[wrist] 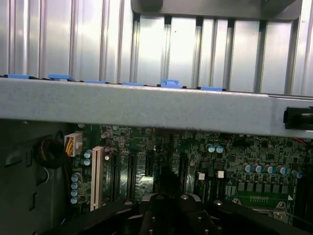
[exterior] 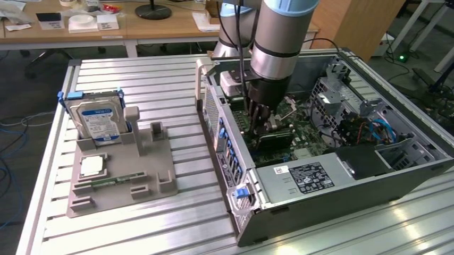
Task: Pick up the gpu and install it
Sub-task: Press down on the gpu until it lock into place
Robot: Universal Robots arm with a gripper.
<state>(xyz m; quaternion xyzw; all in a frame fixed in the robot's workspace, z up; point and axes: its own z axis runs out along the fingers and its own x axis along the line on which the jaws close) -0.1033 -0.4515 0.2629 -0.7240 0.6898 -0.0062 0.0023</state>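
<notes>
the gripper point(exterior: 264, 123) is lowered inside the open computer case point(exterior: 397, 175); the gpu point(exterior: 273, 139) is seen directly beneath the jaws, over the motherboard point(wrist: 234, 161). jaw state cannot be told.

Green motherboard point(wrist: 234, 156) with white slot point(wrist: 97, 176) and blue capacitors point(wrist: 76, 186); grey case point(exterior: 333, 196), blue clips point(wrist: 168, 84). At nine o'clock, blue-labelled silver hard drive point(exterior: 99, 119) on grey holder point(exterior: 124, 175); ribbed silver table point(exterior: 142, 79).
</notes>
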